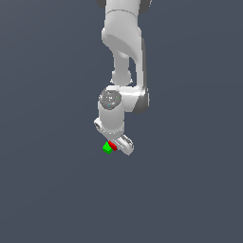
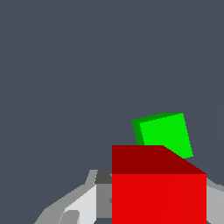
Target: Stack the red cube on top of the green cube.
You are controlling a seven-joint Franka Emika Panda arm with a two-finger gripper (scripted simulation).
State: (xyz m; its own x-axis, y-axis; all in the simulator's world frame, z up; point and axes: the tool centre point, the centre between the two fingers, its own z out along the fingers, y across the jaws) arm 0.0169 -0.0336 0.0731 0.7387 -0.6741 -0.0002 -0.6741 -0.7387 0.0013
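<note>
Although the arm [image 1: 124,52] fills the upper middle of the exterior view and hides most of what it carries, the step in hand looks like the carry-and-place: bringing the red cube over the green cube and setting it down square.

The gripper [image 1: 114,142] hangs low over the plain grey floor [image 1: 47,190], and the red cube [image 1: 112,144] sits between its fingers; the wrist view shows grey finger [image 2: 83,203] metal on either side of the red cube [image 2: 159,192], so I judge the jaws to be clamped on it. The green cube [image 1: 107,148] lies on the floor just beside the red one, toward the exterior view's left. In the wrist view the green cube [image 2: 165,133] shows partly behind the red, turned a little relative to it.

To do this well, the red cube likely needs to be centred over the green one before descending; right now the two appear offset rather than lined up. Whether the red cube is clear above the green one's top face I cannot tell from either view. A slow, straight descent seems wise, since a sideways nudge could shove so small a cube away. Squaring the wrist to the green cube's edges would give a flatter seat. Release only once the faces meet.
</note>
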